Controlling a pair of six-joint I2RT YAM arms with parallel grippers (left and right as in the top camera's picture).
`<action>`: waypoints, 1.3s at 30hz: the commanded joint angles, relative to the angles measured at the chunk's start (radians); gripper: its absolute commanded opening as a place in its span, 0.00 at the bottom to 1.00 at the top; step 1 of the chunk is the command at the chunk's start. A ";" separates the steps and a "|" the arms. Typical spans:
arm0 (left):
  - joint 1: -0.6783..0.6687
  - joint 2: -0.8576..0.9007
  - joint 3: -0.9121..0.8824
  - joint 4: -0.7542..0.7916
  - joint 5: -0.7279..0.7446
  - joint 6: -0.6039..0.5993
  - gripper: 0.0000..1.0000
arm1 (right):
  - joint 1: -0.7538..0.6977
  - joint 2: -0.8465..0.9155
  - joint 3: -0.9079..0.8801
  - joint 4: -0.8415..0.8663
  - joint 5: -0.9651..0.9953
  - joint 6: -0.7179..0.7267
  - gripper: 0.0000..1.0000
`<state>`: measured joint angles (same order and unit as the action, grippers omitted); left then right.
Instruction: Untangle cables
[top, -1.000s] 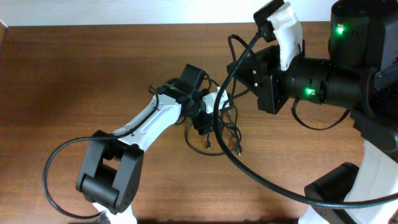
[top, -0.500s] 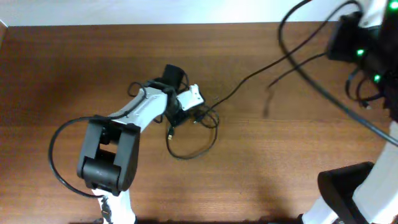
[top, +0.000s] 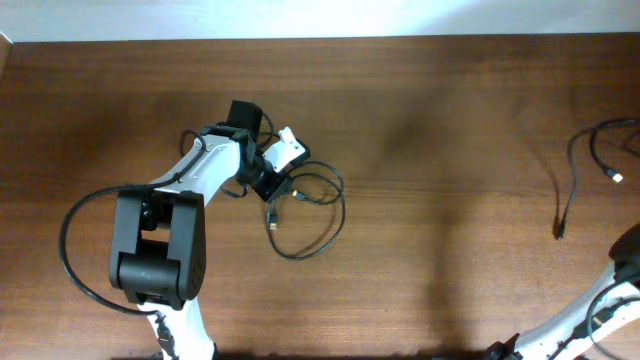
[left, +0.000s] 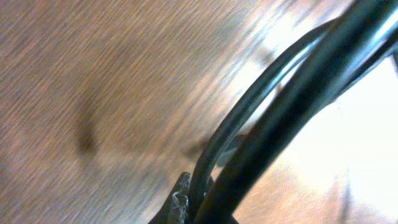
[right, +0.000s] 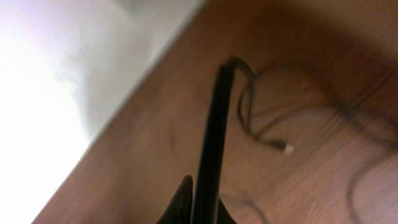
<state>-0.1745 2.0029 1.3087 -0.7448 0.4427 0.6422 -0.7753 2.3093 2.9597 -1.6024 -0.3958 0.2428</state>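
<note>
Fingers (left: 180, 202) of the left gripper (top: 275, 183) sit pinched narrow on the looped cable (top: 330, 235), whose black strands rise from between them in the wrist view. The loop spreads from there toward the near right, left of the tabletop's (top: 450, 120) middle, with one plug (top: 272, 222) pointing at the near edge. Of the right gripper (right: 199, 208) only a dark tip shows, with the second cable (right: 211, 155) rising from between its fingers. That cable lies by the right edge, its tail running far to near, its white plug (top: 615, 178) alongside.
</note>
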 joint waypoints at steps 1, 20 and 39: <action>-0.026 -0.071 0.001 -0.021 0.161 -0.011 0.00 | -0.037 0.134 0.002 -0.069 -0.083 -0.050 0.04; -0.222 -0.403 0.001 -0.031 -0.032 -0.048 0.48 | 0.110 0.150 -0.108 -0.097 -0.221 -0.116 0.99; -0.055 -1.008 0.159 -0.093 -0.424 -0.422 0.77 | 1.105 -0.018 -0.866 -0.086 0.135 -0.872 0.94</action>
<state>-0.2340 0.9947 1.4635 -0.8200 0.0250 0.2340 0.2832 2.3268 2.1555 -1.6951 -0.3065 -0.5125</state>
